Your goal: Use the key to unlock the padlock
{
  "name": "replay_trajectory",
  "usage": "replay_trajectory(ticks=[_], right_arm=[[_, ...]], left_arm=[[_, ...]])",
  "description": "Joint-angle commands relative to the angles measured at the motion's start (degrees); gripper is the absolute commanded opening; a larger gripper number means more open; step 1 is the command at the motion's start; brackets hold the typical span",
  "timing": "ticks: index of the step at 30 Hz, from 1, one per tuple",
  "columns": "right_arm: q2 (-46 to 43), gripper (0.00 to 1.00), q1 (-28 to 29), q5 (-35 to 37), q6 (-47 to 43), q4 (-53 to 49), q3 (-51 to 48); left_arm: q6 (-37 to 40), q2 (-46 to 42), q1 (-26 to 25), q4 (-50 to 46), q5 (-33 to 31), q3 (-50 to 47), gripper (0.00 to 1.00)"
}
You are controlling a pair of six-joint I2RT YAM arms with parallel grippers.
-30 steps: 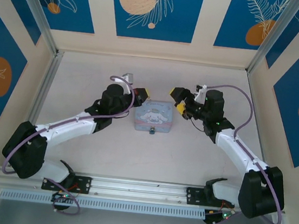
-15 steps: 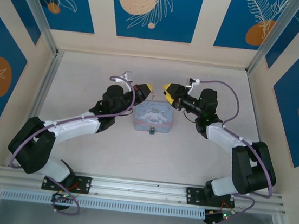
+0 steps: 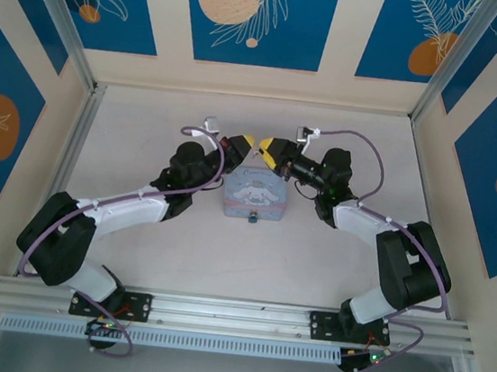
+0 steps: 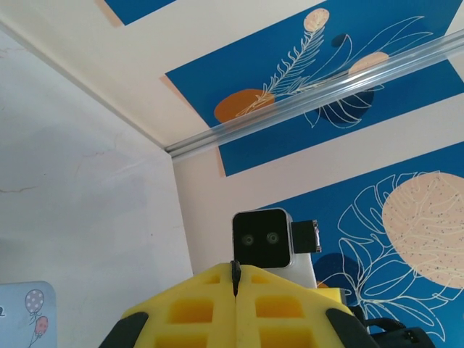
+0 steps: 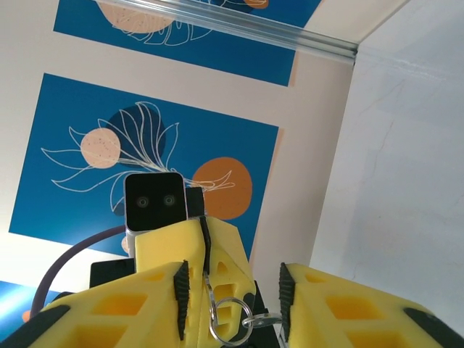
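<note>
The left gripper [image 3: 248, 141] hangs above the far left corner of the pale blue tin [image 3: 255, 192]. Its 2 yellow fingers are pressed together on the key [image 4: 235, 274], their thin dark pads showing at the seam. The tin lies flat on the table [image 3: 146, 137], and the small dark padlock [image 3: 252, 218] sits at the middle of its near edge. The right gripper [image 3: 269, 146] faces the left one, almost tip to tip. Its jaws stand partly apart, with the key ring [image 5: 223, 321] hanging between them.
</note>
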Motion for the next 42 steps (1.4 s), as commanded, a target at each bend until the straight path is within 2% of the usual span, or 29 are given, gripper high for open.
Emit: replay_trajectory(ticks=[1,14,25,42], right_arm=[[0.9,0.37,1.1,0.5,0.8,3.4,0.7],[1.3,0.3,2.7,1.5,1.1,4.5,-0.2],[1.1,0.28,3.1,1.9,1.1,5.0,-1.9],[1.4,0.13,2.6,2.6,1.3,4.8,-2.4]], left_arm=[[-0.9,0.6,-0.6,2.9,-1.6,-0.7,0.0],[-1.0,0.7,-1.2,3.1,-2.5,-1.2,0.0],[-0.9,-0.2,-1.4,2.4,-3.4,-1.6,0.0],[-0.7,-0.5,-1.4,1.7,-3.8,-1.9,0.0]])
